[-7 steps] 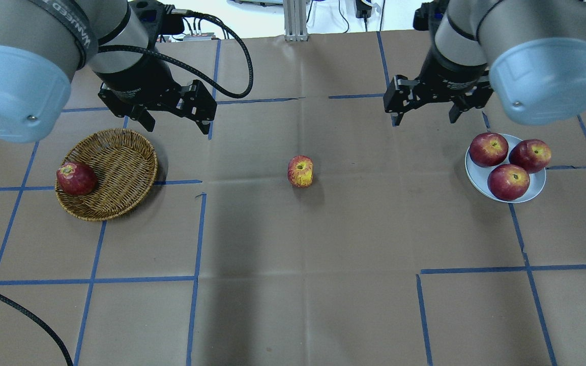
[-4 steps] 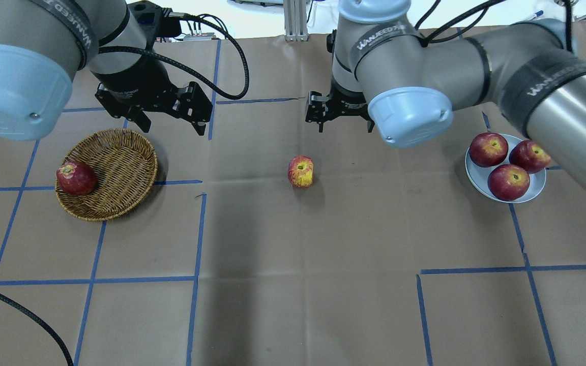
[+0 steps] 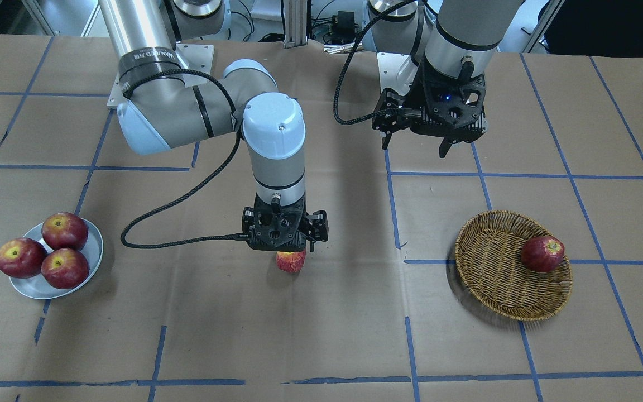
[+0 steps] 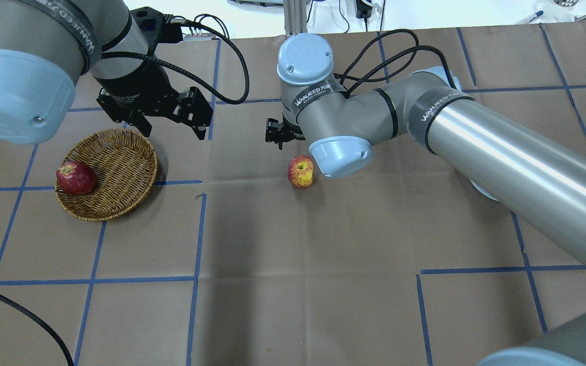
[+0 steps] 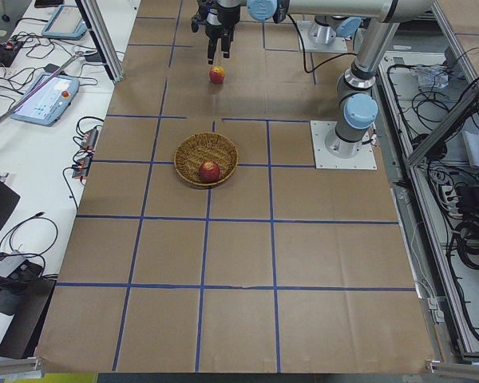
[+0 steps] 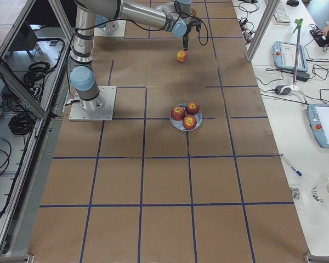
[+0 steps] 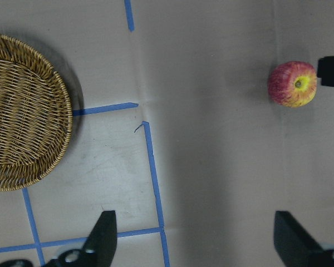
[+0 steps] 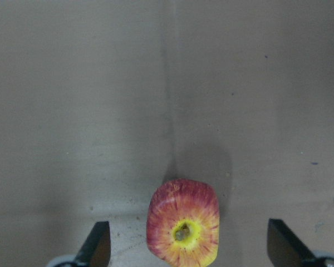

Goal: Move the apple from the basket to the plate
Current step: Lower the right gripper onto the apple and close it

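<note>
plate [image 3: 94, 252] full: 3 glossy apples [image 3: 65, 268]

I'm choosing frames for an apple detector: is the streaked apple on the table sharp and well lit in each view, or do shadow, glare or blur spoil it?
Right wrist view: the apple is sharp and evenly lit, soft shadow beyond it. Left wrist view: sharp but small, near the right edge. Front-facing view: partly hidden under the right gripper. Overhead view: sharp, no glare.
</note>
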Robot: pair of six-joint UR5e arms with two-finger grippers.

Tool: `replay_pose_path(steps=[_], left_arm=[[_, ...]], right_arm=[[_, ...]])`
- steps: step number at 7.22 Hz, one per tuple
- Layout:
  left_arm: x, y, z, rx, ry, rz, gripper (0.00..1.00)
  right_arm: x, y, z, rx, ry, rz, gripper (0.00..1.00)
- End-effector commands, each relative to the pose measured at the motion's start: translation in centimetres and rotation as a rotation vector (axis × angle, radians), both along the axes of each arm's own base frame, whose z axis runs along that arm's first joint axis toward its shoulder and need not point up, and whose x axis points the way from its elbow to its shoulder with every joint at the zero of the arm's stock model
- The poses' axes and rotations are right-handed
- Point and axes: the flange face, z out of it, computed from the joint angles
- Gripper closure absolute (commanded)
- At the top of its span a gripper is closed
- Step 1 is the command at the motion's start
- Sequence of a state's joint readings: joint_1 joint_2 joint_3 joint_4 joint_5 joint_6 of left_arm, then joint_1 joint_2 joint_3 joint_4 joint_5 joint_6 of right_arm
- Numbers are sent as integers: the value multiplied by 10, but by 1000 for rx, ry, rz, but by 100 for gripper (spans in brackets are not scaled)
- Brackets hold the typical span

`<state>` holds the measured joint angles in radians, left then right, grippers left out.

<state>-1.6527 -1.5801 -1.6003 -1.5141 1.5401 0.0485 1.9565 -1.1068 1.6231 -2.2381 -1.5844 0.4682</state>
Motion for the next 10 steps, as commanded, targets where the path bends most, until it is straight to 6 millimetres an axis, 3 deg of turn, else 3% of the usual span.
replay_pose_path(steps=[1,3,5,7,8,9,10], left_arm=[[0,0,-1,1,0,0,1],[0,1,-7,10,1,3,1],[0,1,-9,12,1,3,1],[0,1,-9,12,1,2,1],[0,1,-9,12,1,2,1],[0,1,-9,12,1,2,1],[0,2,-8,12,1,2,1]], right_arm=[[7,-7,-54,46,18,0,0],[8,-6,-73,75,32,4,0],[8,-4,-75,88,37,-5,30],[6,-6,-74,87,34,-23,46],[3,-9,-57,69,27,-26,48],[-11,-12,-19,49,18,-43,48],[-31,-4,34,65,28,-36,48]])
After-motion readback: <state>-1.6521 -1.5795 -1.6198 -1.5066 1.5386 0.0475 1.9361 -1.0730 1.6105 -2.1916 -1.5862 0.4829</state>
